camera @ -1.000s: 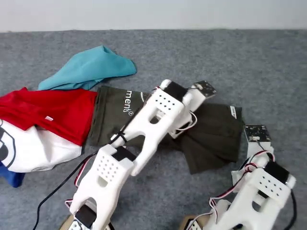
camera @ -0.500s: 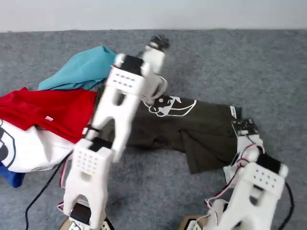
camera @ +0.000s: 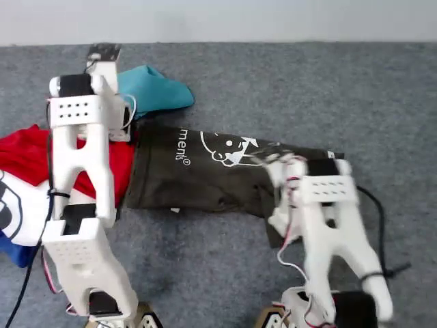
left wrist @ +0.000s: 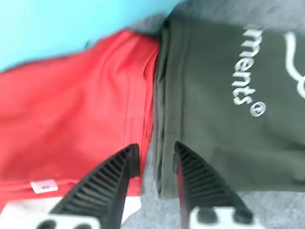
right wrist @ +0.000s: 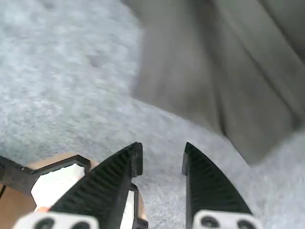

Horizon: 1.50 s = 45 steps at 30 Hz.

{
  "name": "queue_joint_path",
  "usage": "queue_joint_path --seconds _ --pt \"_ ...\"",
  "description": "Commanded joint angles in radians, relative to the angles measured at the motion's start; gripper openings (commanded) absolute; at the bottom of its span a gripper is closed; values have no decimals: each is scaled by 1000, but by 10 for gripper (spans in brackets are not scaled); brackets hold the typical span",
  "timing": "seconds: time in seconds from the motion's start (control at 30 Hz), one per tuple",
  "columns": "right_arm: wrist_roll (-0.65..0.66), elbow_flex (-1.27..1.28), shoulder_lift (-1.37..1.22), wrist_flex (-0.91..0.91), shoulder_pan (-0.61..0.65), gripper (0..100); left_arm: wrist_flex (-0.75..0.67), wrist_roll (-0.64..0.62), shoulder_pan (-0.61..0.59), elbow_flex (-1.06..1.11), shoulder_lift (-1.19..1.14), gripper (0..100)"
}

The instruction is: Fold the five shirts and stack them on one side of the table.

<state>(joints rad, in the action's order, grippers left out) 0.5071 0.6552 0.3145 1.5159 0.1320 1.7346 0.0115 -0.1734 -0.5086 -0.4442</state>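
Observation:
A dark olive shirt [camera: 205,171] with white print lies spread across the middle of the grey carpet. To its left are a red shirt [camera: 27,154], a teal shirt [camera: 153,92], a white shirt [camera: 20,212] and a blue shirt [camera: 17,254] in a loose pile. My left gripper [camera: 126,126] hangs over the seam where red meets olive. In the left wrist view that gripper [left wrist: 155,152] is open, empty, above the red shirt [left wrist: 71,109] and the olive shirt's edge [left wrist: 224,124]. My right gripper [camera: 278,217] is open by the olive shirt's near right edge, and in its wrist view [right wrist: 162,152] holds nothing.
Grey carpet [camera: 355,96] covers the table, with bare room at the back right and along the front. A black cable [camera: 27,290] runs by the left arm's base. The right arm's wooden base [right wrist: 52,186] sits close behind its gripper.
The left arm swung left from the olive shirt's middle to its left edge. The shirt lies as before, with the print now uncovered. The right arm moved in over the shirt's right part.

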Motion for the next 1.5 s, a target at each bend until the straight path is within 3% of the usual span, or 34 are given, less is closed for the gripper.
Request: queue_joint_path --seconds 0.0,0.1,0.43,0.93,1.03,1.3,1.47 --pt "-35 -40 -76 -50 77 91 0 0 -14 5 63 125" --pt "-37 -38 -128 -58 108 8 -3 20 -6 7 63 125" --pt "-29 29 -179 -166 124 97 2 25 -8 8 63 124" --pt "-3 57 -412 -372 116 76 2 25 -8 8 63 124" --pt "3 57 -426 -375 116 20 2 25 -8 10 61 124" --pt "46 51 -409 -314 116 13 -5 26 -8 45 61 124" --pt "58 51 -271 -219 116 13 -5 26 -8 45 61 124"
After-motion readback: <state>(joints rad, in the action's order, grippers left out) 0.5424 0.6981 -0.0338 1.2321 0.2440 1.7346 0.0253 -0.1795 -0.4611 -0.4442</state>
